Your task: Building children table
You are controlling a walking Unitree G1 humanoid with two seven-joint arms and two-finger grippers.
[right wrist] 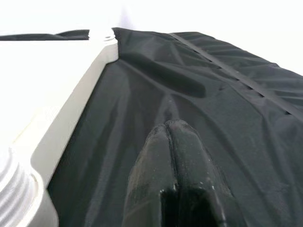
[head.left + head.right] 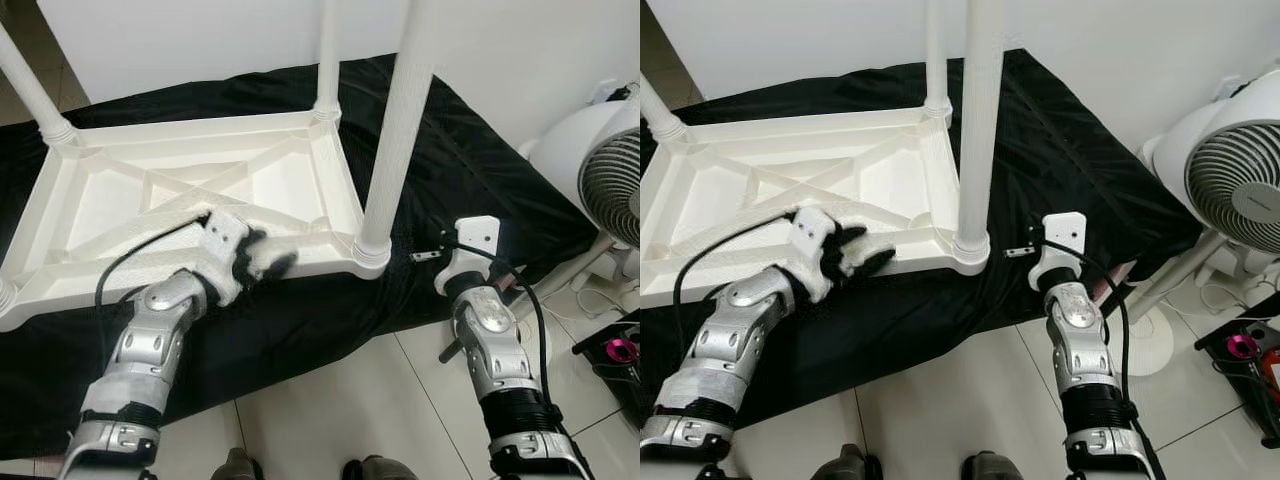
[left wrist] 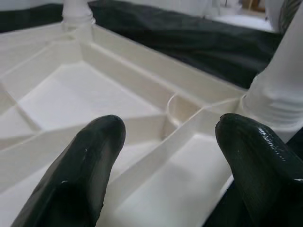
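Observation:
A white plastic children's table [image 2: 150,190] lies upside down on a black cloth [image 2: 480,170]. Its ribbed underside faces up. Three white legs stand in corner sockets: far left [image 2: 30,90], far right [image 2: 328,60] and near right [image 2: 395,130]. My left gripper [image 2: 270,262] is open and hovers over the table's near rim, just left of the near right leg. Nothing lies between its fingers [image 3: 85,161]. My right gripper [image 1: 173,130] is shut and empty, low over the black cloth to the right of the near right leg's socket [image 1: 14,189].
A white standing fan [image 2: 610,170] is close on the right, with its base and cables on the tiled floor. A dark stand with a magenta part [image 2: 622,352] sits at the far right edge. My feet [image 2: 240,465] stand on the tiles before the cloth.

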